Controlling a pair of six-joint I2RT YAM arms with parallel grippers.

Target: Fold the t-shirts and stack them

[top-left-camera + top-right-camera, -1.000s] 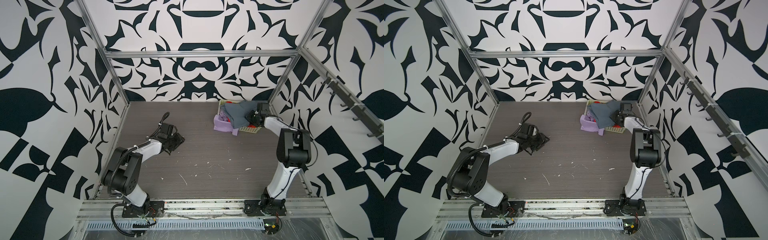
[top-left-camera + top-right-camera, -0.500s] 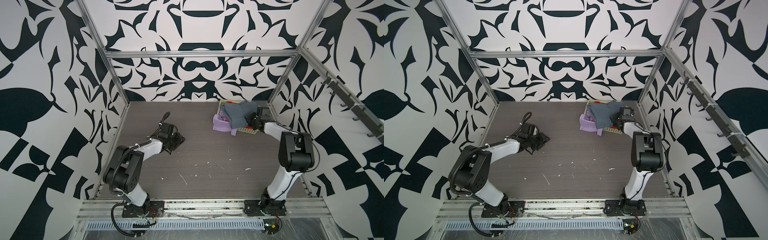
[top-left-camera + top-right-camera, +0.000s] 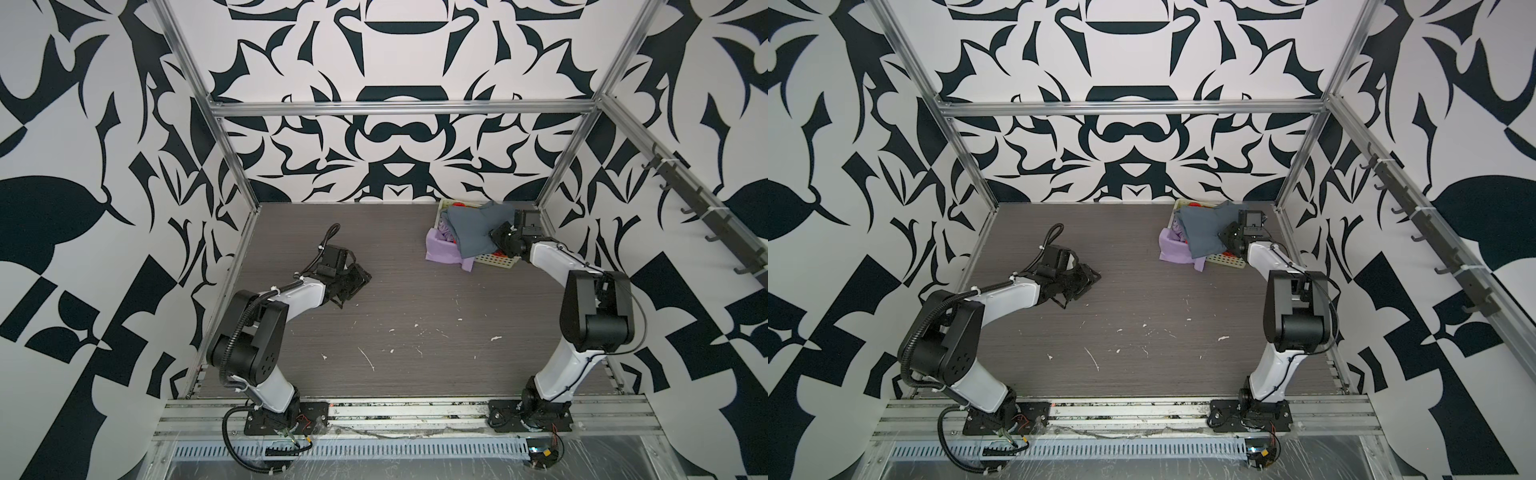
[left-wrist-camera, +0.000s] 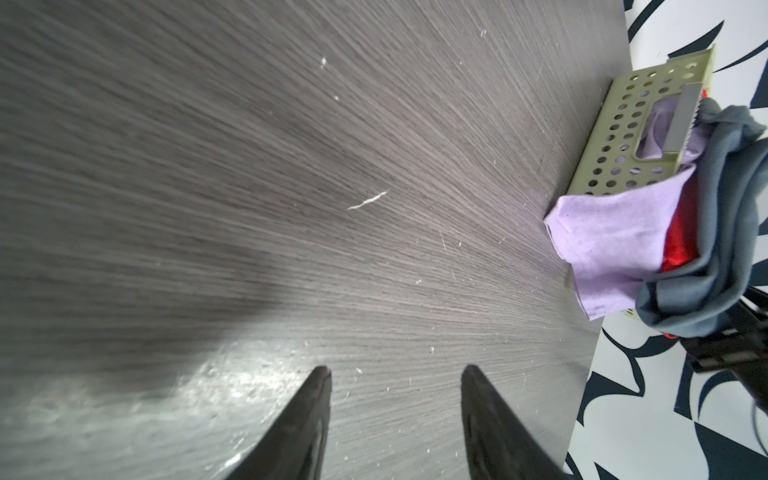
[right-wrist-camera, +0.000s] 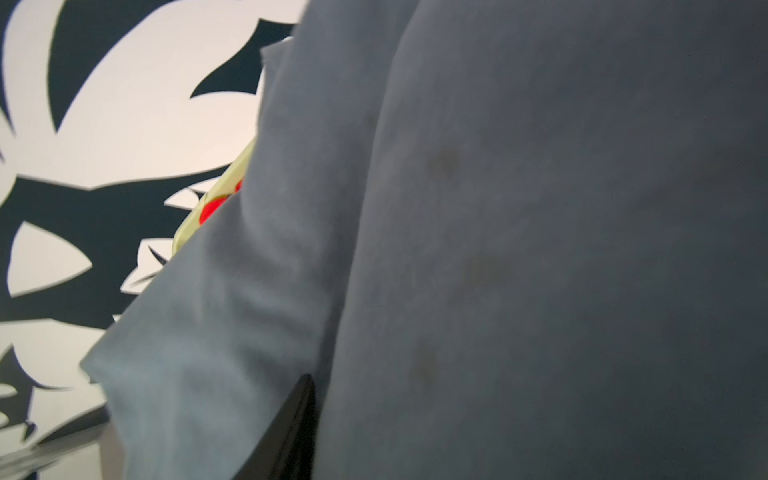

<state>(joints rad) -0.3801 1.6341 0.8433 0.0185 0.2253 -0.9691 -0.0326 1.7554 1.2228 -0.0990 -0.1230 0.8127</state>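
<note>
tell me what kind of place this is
Most likely a robot lab test cell, not a home: a left arm and right arm bolted to an aluminium rail, patterned walls on a metal frame boxing in the table, and a basket of t-shirts.

Enclosure: the back wall [image 3: 399, 158] and both side walls carry a bold black-and-white abstract print. Aluminium frame posts [image 3: 235, 166] stand at the rear corners, joined by a crossbar [image 3: 399, 107]. The work surface [image 3: 415, 299] is dark grey wood-grain laminate, marked with white scuffs [image 3: 365, 358] towards the front. A dark hook rail [image 3: 681, 183] runs along the right-hand wall. The front edge has an aluminium base rail [image 3: 415, 413], then a slotted grey duct [image 3: 415, 451] under what appears to be clear film. Lighting is even, with one glare patch [image 4: 249, 374] on the surface in the left wrist view.
</note>
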